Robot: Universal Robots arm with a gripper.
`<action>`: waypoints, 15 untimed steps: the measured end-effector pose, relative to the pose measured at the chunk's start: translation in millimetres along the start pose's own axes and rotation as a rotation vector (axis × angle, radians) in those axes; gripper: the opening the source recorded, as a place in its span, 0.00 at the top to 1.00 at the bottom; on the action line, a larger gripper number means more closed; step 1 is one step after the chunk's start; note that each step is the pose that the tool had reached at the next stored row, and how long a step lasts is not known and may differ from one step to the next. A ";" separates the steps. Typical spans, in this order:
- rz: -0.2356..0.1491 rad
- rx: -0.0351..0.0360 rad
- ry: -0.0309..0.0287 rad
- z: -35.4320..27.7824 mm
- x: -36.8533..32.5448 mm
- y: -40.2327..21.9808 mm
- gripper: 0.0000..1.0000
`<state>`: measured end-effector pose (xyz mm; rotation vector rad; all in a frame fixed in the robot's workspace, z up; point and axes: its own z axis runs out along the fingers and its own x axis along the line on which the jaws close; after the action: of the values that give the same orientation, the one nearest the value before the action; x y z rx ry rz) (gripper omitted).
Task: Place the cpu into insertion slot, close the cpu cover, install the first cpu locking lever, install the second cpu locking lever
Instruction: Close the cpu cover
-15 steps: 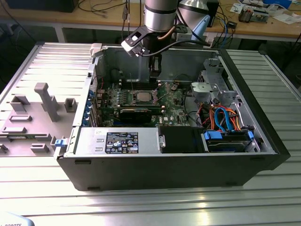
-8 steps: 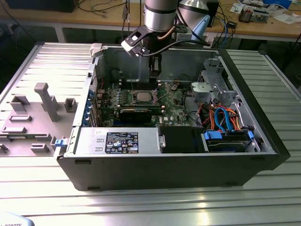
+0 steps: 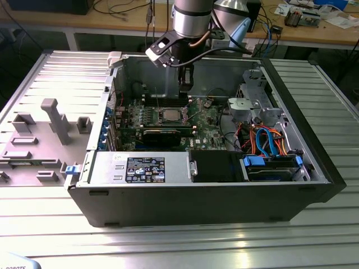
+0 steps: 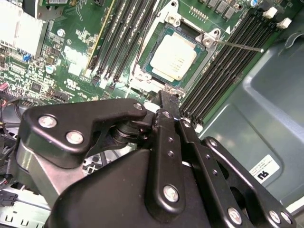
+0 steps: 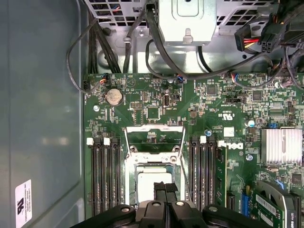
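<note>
The claw (image 5: 165, 187) hangs with its fingertips pressed together and empty, just above the cpu (image 4: 173, 57). The cpu lies silver face up in the insertion slot (image 5: 130, 164) of the green motherboard (image 5: 213, 109). The cpu cover (image 5: 154, 128) is swung open just beside the slot.

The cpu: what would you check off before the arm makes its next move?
1. cpu seated in the insertion slot: ok, it lies flat with its silver face up.
2. cpu cover closed: not ok, it stands open.
3. locking lever latched: not ok, one thin lever sticks out free.
4. gripper empty: ok, the fingers are together with nothing held.
5. cpu turned the right way round: cannot tell.
</note>
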<state>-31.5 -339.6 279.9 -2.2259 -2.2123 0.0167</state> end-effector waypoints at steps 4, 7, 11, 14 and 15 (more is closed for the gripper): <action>0.000 0.0001 0.0001 0.0 0.0 2.3 0.89; 0.000 0.0001 0.0001 0.0 0.0 2.9 0.89; 0.000 0.0001 0.0000 0.0 0.0 3.4 0.89; 0.000 0.0000 0.0000 0.0 0.0 5.0 0.89; 0.000 0.0001 0.0001 0.0 0.1 5.5 0.89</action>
<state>-26.0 -339.5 279.9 -2.2259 -2.2121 0.0167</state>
